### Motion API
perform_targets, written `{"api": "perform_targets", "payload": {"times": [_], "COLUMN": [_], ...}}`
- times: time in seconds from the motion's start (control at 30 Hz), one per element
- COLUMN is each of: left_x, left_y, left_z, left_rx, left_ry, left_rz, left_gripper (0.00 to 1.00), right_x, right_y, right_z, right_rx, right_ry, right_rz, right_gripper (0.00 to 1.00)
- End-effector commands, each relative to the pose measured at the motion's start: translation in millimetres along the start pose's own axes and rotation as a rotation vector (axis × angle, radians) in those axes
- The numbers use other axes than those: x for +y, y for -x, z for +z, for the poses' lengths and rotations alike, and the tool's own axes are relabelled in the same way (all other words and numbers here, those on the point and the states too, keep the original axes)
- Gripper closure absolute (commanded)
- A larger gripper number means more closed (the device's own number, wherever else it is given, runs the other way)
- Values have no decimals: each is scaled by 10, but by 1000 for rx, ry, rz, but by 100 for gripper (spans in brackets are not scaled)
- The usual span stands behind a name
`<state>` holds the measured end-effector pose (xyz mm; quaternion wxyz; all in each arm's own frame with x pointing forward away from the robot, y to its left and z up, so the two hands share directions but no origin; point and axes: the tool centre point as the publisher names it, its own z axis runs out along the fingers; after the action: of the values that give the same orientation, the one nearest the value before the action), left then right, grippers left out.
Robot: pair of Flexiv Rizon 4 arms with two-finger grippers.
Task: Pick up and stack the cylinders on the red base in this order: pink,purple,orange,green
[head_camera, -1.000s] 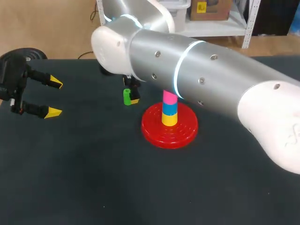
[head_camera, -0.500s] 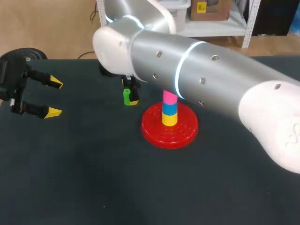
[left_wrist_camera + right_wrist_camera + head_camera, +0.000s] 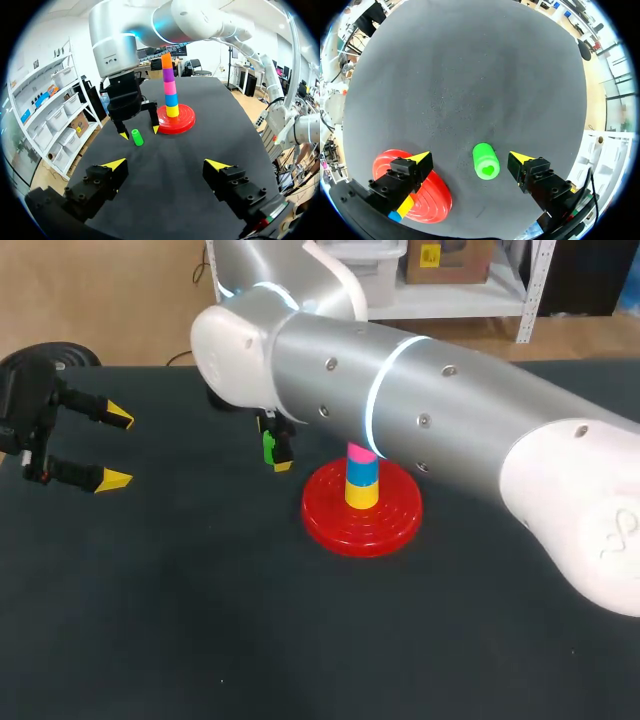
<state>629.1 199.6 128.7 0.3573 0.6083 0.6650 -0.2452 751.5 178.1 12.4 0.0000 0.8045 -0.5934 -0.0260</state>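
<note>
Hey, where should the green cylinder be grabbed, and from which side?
Take the green cylinder by its round side wall, about mid-height, coming straight down from above. It stands upright on the table, clear of the red base, and the right tool hangs open over it with one finger on either side, so a plain pinch across its width should hold.

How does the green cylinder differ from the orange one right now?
The green cylinder stands alone on the table, between the right gripper's open fingers; the orange cylinder tops the stack on the red base. Green touches no other cylinder; orange rests on the purple cylinder. Both are upright.
</note>
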Motion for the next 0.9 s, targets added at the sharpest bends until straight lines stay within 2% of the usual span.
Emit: {"api": "perform_targets", "payload": {"times": [0.03, 0.4, 0.47, 0.9], "left_x": [-11, -11, -11, -11], "left_y": [-9, -9, -9, -9], "left_z": [1, 1, 1, 1], "left_rx": [-2, -2, -2, -2], "left_ry": [4, 4, 4, 4], "left_rz": [3, 3, 3, 3], "left_gripper": [0, 0, 0, 0], "right_x": [-88, -86, -87, -90], "right_y": [21, 36, 35, 29], "right_z": [6, 19, 21, 47], "right_rx": [6, 7, 2, 4], "right_ry": [95, 96, 99, 109], "right_rz": [3, -3, -4, -8], "right_gripper": [0, 0, 100, 100]}}
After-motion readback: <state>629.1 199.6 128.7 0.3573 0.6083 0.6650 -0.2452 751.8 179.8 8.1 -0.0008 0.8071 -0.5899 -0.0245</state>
